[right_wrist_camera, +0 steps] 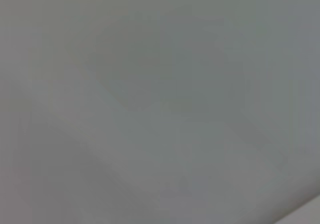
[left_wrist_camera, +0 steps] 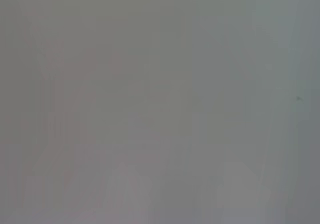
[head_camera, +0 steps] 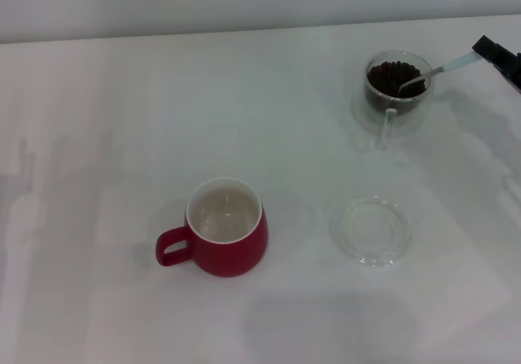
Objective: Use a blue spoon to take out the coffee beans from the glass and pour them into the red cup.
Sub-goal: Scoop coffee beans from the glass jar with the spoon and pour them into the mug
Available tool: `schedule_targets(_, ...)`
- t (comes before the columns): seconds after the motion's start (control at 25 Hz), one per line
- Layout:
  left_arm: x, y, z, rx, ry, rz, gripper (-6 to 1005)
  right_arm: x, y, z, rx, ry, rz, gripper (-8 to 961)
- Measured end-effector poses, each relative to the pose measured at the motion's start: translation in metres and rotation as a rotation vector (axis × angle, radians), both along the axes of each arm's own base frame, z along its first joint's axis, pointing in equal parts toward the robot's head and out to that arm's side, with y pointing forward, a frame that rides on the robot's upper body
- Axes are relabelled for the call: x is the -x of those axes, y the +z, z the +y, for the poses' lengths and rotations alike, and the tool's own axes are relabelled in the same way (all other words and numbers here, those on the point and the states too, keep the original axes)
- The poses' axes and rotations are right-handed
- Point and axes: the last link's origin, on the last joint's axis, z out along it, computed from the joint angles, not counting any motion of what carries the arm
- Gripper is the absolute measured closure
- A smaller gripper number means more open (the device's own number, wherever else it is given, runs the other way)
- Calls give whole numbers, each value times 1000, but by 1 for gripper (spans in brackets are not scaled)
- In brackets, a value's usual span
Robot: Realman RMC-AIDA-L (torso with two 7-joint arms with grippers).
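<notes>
Dark coffee beans [head_camera: 395, 77] fill the glass [head_camera: 396, 87], where the blue spoon [head_camera: 435, 72] dips its bowl, its handle slanting up to the right gripper [head_camera: 491, 52] that seems to clasp it, far from the red cup [head_camera: 225, 227].

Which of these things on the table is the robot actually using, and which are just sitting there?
In use:
- clear double-walled glass
- dark brown coffee beans inside it
- silver teaspoon with pale blue handle, bowl in the beans
- deep-red ceramic mug, empty
- right gripper, at the spoon's handle end

Lying about:
- flat clear glass saucer
</notes>
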Motion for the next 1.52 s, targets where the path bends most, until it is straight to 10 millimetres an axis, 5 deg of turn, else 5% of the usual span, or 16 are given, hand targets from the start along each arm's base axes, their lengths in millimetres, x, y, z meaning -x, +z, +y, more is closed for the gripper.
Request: schedule_targets(1.52,4,1,-5,-4,15,0,335,-11,12,1,-10,-131,244,807)
